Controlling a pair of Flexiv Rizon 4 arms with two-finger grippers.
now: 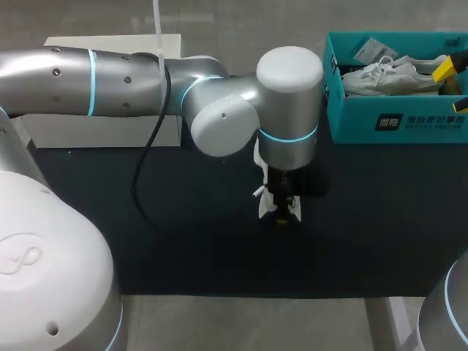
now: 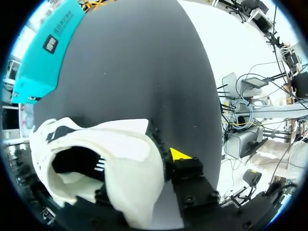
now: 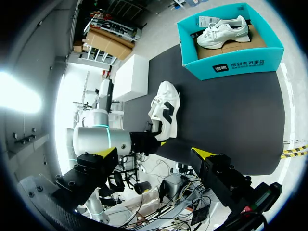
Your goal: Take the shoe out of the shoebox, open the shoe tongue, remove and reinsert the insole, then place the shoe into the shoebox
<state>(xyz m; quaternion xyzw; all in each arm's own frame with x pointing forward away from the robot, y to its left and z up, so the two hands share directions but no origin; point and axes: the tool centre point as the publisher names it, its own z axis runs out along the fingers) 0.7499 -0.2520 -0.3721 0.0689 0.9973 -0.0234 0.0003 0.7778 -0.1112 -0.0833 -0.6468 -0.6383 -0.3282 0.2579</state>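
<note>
A white sneaker (image 1: pixel 265 203) with dark side marks lies on the black table mat, mostly hidden under my left wrist; the right wrist view shows the sneaker (image 3: pixel 166 113) whole. My left gripper (image 2: pixel 144 173) is shut on its heel wall, one yellow-tipped finger (image 2: pixel 180 154) outside and the other inside the sneaker (image 2: pixel 115 149). The teal shoebox (image 1: pixel 395 124) stands open at the back right with a second white shoe (image 1: pixel 387 77) inside. My right gripper (image 1: pixel 450 69) hangs open over the box's right end. Its fingers hold nothing in the right wrist view (image 3: pixel 154 159).
A white box (image 1: pixel 102 131) stands at the back left, behind my left arm. A black cable (image 1: pixel 146 157) hangs from that arm over the mat. The shoebox (image 3: pixel 231 67) holds a paper tag beside the shoe.
</note>
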